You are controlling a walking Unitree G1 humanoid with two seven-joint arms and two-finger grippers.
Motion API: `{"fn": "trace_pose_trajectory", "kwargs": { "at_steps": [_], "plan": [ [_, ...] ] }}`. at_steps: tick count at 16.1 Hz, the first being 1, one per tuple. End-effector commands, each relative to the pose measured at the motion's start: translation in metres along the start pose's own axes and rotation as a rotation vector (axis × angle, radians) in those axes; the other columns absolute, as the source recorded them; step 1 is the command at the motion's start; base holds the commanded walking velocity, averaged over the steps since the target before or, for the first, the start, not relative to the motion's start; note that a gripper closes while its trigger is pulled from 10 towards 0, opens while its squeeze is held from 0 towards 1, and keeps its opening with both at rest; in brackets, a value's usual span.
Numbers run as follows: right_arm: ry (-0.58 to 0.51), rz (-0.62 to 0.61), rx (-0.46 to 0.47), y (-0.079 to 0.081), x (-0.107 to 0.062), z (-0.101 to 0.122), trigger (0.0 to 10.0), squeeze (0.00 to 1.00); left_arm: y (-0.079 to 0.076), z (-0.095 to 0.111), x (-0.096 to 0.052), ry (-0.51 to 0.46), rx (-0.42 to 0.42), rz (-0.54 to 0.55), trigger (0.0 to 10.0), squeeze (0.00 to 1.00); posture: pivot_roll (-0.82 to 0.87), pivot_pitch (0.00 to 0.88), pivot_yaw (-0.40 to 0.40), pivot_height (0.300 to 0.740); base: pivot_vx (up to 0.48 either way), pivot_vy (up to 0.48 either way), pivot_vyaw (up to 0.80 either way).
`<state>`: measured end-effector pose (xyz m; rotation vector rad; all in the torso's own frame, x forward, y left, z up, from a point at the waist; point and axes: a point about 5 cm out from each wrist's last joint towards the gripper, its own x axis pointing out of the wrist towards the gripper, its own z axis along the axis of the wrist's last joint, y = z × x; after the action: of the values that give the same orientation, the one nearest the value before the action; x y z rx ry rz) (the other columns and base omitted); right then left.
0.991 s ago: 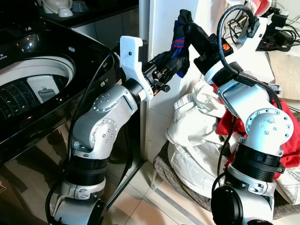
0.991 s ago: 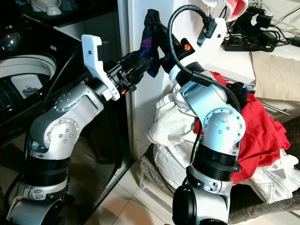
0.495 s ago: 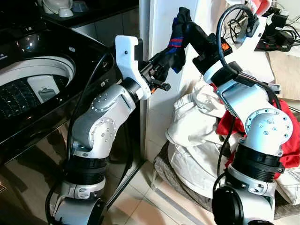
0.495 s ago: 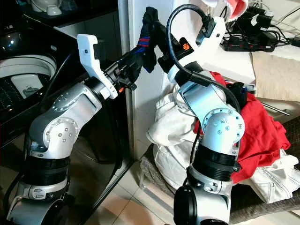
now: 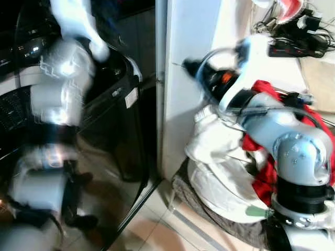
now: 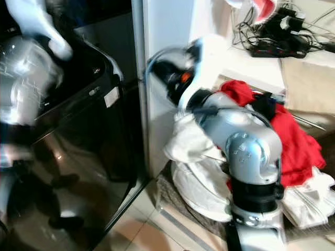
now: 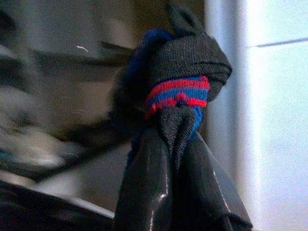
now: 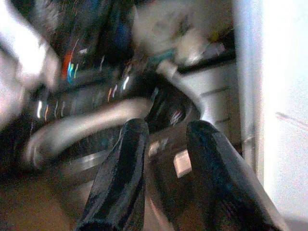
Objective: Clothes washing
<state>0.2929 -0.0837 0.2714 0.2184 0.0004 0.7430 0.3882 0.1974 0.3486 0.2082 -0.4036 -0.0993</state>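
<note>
In the left wrist view we see the left gripper (image 7: 175, 144) clenched on a dark sock (image 7: 185, 72) with a red-and-blue striped band, the cloth pinched between both black fingers and bunched above them. In the head views the left arm (image 5: 60, 78) is a blur over the black washing machine (image 5: 112, 99), so we judge the step in hand to be carrying the sock to the drum. The drum opening itself is too smeared to place. The right gripper (image 8: 163, 144) holds nothing; its fingers stand apart with a clear gap. The right arm (image 5: 282, 136) sits low over the laundry pile, white garments (image 5: 220, 167) and red cloth (image 5: 264, 91) heaped on a grey cushioned seat beside the white wall panel (image 5: 191, 63). To do this well, we would keep the pinch firm until the sock hangs squarely over the opening (a knotted sock swings and may snag the rim), then lower before letting go, so it drops inside and not onto the glossy top. The right arm should stay out of the left arm's path.
</note>
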Motion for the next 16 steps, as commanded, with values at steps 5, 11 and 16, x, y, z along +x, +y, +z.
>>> {"fn": "trace_pose_trajectory", "kwargs": {
  "at_steps": [5, 11, 16],
  "plan": [
    [0.064, 0.006, -0.121, 0.012, 0.008, -0.008, 10.0, 0.00, 0.036, -0.045, 0.005, 0.427, 0.660, 0.097, 8.5, 0.00, -0.06, 0.000, 0.042, 0.740, 0.000, 0.000, 0.00],
    [0.050, -0.024, -0.156, 0.011, 0.006, -0.007, 10.0, 0.00, 0.070, -0.084, -0.023, 0.684, 0.744, 0.156, 10.0, 1.00, -0.08, 0.000, 0.043, 0.740, 0.000, 0.000, 0.00],
    [0.054, -0.033, -0.171, 0.011, 0.007, -0.008, 10.0, 0.00, 0.067, -0.085, -0.022, 0.677, 0.696, 0.140, 10.0, 1.00, -0.07, 0.000, 0.040, 0.740, 0.000, 0.000, 0.00]
  ]
}}
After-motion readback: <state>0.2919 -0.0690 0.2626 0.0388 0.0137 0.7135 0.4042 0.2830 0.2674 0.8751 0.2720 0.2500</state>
